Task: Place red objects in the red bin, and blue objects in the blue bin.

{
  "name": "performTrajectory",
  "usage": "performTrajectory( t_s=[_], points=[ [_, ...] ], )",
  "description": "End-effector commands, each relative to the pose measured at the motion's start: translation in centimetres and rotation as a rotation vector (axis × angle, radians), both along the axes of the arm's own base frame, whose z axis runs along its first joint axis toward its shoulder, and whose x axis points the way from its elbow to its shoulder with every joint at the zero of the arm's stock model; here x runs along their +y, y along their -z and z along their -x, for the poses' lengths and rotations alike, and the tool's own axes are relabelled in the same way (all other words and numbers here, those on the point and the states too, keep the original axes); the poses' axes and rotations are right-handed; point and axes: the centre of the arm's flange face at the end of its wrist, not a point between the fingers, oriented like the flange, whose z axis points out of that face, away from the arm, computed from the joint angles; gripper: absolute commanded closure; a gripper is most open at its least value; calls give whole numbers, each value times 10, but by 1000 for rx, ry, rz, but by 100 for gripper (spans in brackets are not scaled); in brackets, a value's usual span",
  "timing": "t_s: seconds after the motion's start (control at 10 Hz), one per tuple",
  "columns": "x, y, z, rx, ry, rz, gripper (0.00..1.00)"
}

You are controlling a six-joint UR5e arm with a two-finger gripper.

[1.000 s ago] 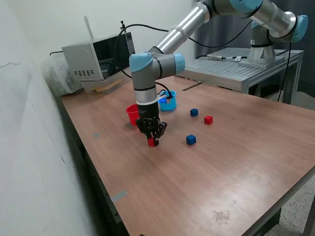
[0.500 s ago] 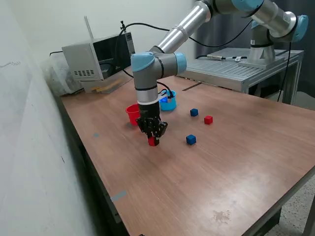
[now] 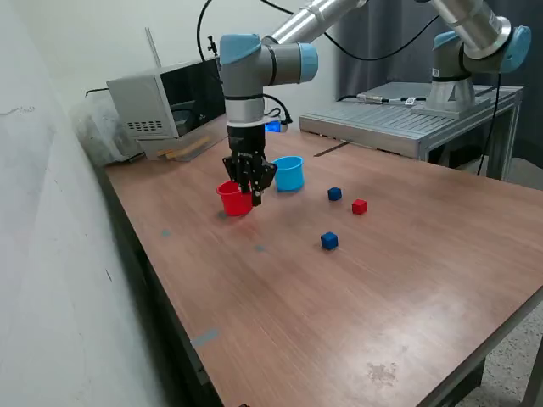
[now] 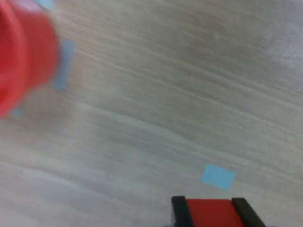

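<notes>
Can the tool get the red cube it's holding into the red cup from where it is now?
Probably yes. The tool, shut on the red cube, hangs beside the red cup, whose mouth looks open and uncovered.

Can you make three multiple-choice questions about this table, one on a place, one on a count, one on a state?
1. Where is the hand?
A. beside the red cup's rim
B. over the microwave
C. at the table's near edge

2. How many dark blue cubes lie on the table?
A. none
B. two
C. four

3. What is the hand doing?
A. open, empty
B. shut on a red cube
C. shut on a blue cup

Answers: A, it hangs by the red cup; B, two dark blue cubes; B, the wrist view shows a red cube between the fingers.
</notes>
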Motion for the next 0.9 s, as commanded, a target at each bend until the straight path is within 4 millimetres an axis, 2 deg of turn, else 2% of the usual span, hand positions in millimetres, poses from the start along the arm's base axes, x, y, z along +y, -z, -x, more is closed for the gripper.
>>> performTrajectory(
  t_s=[0.0, 0.2, 0.3, 0.5, 0.7, 0.8],
  points=[
    [67, -53, -15, 37, 86, -24, 100],
    [124, -55, -17, 32, 159, -55, 100],
    [145, -49, -22, 18, 185, -54, 100],
    [164, -41, -27, -9, 209, -45, 100],
    [162, -26, -36, -49, 209, -40, 100],
    [160, -25, -37, -54, 207, -40, 100]
  ],
)
